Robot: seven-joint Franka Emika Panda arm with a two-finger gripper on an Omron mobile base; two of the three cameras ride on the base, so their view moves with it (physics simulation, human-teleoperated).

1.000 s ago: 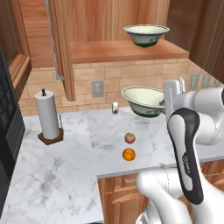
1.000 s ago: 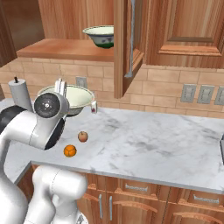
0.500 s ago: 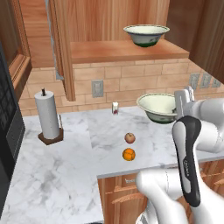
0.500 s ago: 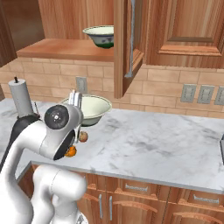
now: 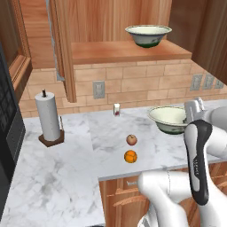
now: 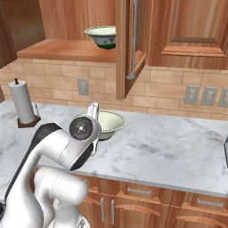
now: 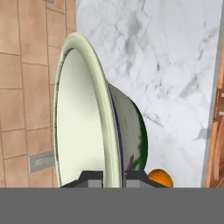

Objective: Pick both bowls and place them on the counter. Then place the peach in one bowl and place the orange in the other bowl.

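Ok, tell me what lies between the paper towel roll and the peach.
In the left base view only bare counter separates the paper towel roll from the peach; a small glass stands further back, off that line.

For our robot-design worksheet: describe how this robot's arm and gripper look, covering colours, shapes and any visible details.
The arm is glossy white, built of rounded, tube-like segments with a dark, elongated panel on one link. In the right base view a joint ends in a round dark cap with a pale centre. The gripper has two small, dark, blocky tips.

marble counter [image 5: 66, 177], peach [image 5: 131, 140], orange [image 5: 130, 156], shelf [image 5: 124, 49], bowl [image 5: 148, 35]
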